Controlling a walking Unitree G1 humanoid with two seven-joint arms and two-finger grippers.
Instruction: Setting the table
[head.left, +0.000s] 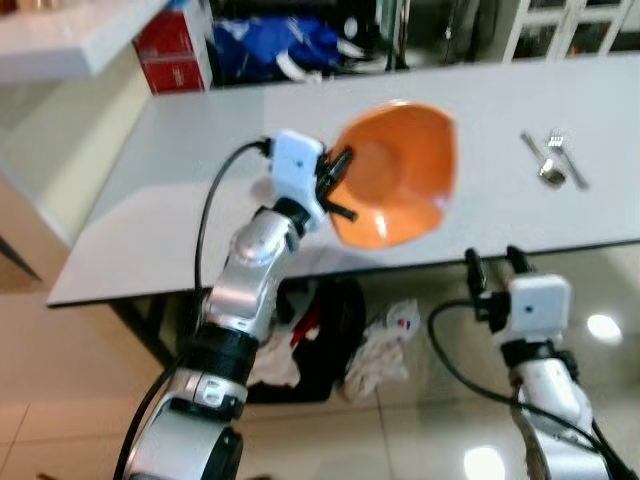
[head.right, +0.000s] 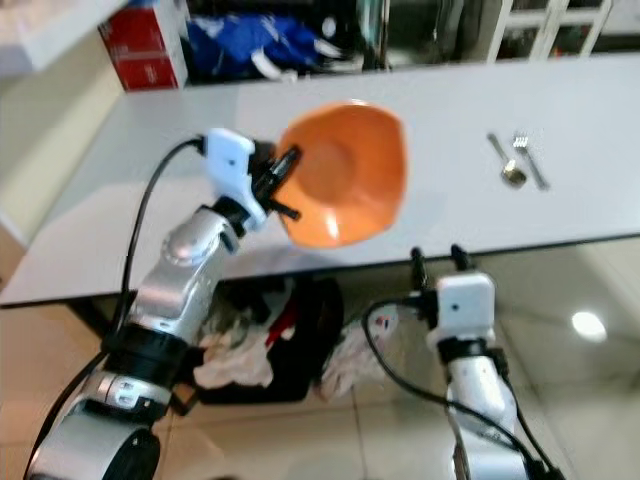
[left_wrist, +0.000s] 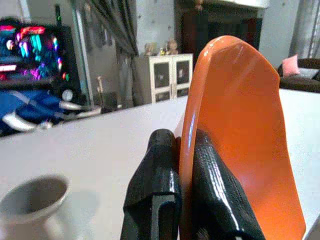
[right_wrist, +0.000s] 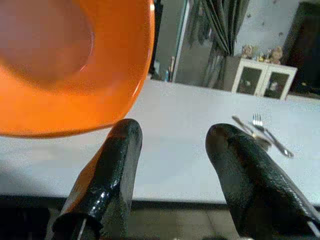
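Bowl (head.left: 395, 185), orange and shallow, hangs tilted on edge above the near side of the grey table (head.left: 160, 180), its hollow facing up toward the head camera. The left gripper (head.left: 338, 180) has its two black fingers (left_wrist: 160, 185) clamped on the bowl's rim, one finger on the outer face and one on the inner face, so the rim runs straight up between them. The rest of the bowl spreads away from the jaws toward the robot's right. Beyond those closed jaws, in the left wrist view, a pale cup (left_wrist: 32, 200) stands on the table close by, and the bare tabletop stretches on to a white cabinet (left_wrist: 162, 77) at the far wall.

The right gripper (head.left: 492, 265) sits lower, just in front of the table's near edge, with its jaws spread apart and nothing between them. In the right wrist view the bowl's hollow inside looms just above and to one side of the open fingers (right_wrist: 105, 180), apart from them. Farther out past those jaws, well away from the bowl, a fork (head.left: 567, 160) and a spoon (head.left: 543, 163) lie side by side on the table, close together; whether they touch cannot be told.

At the table's far edge a red box (head.left: 172, 50) stands beside a blue bag (head.left: 275, 45). Under the table, between the two arms, a dark bag (head.left: 325, 340) and crumpled white cloth (head.left: 385, 345) lie on the glossy tiled floor (head.left: 420, 440).
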